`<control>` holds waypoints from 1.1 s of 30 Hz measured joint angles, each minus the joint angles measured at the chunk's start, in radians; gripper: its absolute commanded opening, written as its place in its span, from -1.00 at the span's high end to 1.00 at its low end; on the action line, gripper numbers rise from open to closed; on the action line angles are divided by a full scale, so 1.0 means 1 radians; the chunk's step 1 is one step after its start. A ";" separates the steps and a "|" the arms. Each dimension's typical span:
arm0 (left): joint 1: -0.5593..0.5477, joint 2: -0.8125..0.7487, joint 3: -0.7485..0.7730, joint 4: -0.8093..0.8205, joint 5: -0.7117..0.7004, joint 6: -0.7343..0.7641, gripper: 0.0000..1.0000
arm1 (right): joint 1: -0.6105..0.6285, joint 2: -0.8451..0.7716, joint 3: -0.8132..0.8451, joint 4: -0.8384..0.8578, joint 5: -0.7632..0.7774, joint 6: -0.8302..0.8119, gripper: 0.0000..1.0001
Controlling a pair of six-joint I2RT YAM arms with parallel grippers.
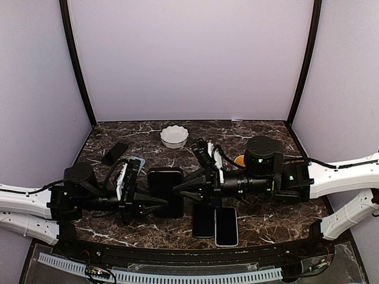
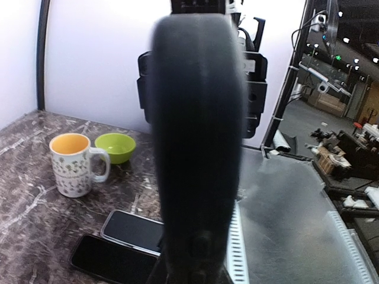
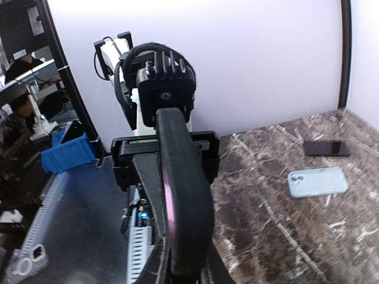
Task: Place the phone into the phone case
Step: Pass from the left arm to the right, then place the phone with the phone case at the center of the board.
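Between opposing fingers [image 1: 148, 202], black phone case [image 1: 166, 178]

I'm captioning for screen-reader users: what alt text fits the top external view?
Mid-table, the left end effector and the right end effector are each closed on a black rectangular phone case. Two dark phones lie side by side near the front edge of the dark marble table; a white scalloped bowl sits at the back.
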 measured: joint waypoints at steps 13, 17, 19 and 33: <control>0.000 0.000 0.099 -0.214 -0.366 -0.071 -0.97 | -0.129 0.032 0.006 -0.189 0.119 0.204 1.00; 0.018 0.020 0.129 -0.368 -0.526 -0.092 -0.98 | -0.247 0.071 0.006 -0.264 0.159 0.271 1.00; 0.031 0.036 0.139 -0.425 -0.566 -0.101 -0.98 | -0.294 0.108 0.010 -0.287 0.162 0.289 1.00; 0.169 0.064 0.146 -0.583 -0.576 -0.185 -0.98 | -0.219 0.364 0.027 -0.100 -0.028 0.557 1.00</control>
